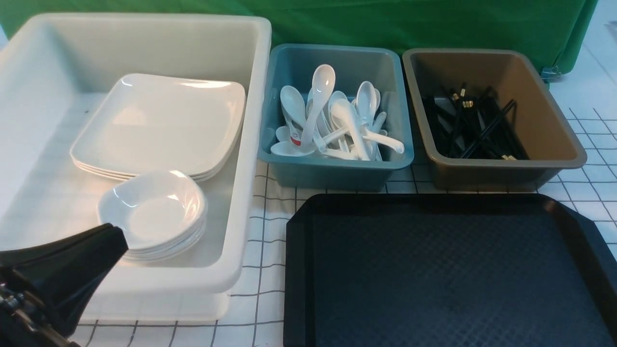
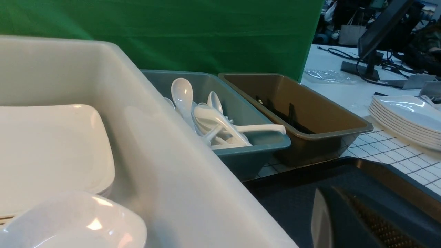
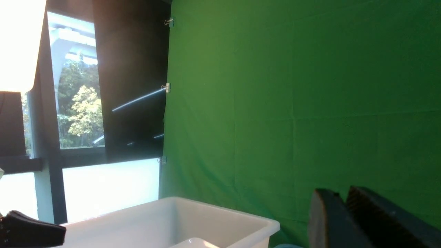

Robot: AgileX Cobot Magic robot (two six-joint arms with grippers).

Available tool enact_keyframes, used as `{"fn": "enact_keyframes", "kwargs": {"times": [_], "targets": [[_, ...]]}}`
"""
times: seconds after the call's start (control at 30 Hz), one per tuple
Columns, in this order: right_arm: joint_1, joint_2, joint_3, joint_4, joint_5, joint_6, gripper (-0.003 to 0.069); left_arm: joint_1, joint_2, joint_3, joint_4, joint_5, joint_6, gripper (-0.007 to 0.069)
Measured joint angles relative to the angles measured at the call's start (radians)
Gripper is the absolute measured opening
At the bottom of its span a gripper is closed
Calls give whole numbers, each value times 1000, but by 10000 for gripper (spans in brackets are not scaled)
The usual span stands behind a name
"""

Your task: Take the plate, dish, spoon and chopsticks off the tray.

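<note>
The black tray (image 1: 434, 274) lies bare at the front right. White plates (image 1: 159, 125) are stacked in the white bin (image 1: 255, 120), with a stack of small dishes (image 1: 154, 212) in front of them. Several white spoons (image 1: 332, 120) lie in the blue bin (image 1: 337, 168). Black chopsticks (image 1: 475, 123) lie in the brown bin (image 1: 554, 120). My left gripper (image 1: 113, 236) is shut and empty, just above the near edge of the dishes. The right gripper (image 3: 339, 193) does not show in the front view; it is raised facing the green curtain, its tips slightly apart with nothing between them.
The blue and brown bins stand behind the tray and the white bin to its left, on a grid-patterned cloth. A green curtain (image 1: 337, 19) closes off the back. In the left wrist view another stack of white plates (image 2: 406, 117) sits on the table beyond the brown bin.
</note>
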Motion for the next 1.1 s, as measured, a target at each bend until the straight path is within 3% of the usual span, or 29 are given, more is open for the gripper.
{"fn": "enact_keyframes", "kwargs": {"times": [0.43, 0.67, 0.87, 1.1], "targets": [[0, 0, 0, 0, 0, 1, 122, 0, 0, 2, 245, -1, 0, -2], [0, 0, 0, 0, 0, 1, 129, 14, -15, 34, 273, -15, -63, -1], [0, 0, 0, 0, 0, 1, 135, 237, -169, 206, 280, -95, -199, 1], [0, 0, 0, 0, 0, 1, 136, 479, -334, 281, 331, -38, -219, 1]]}}
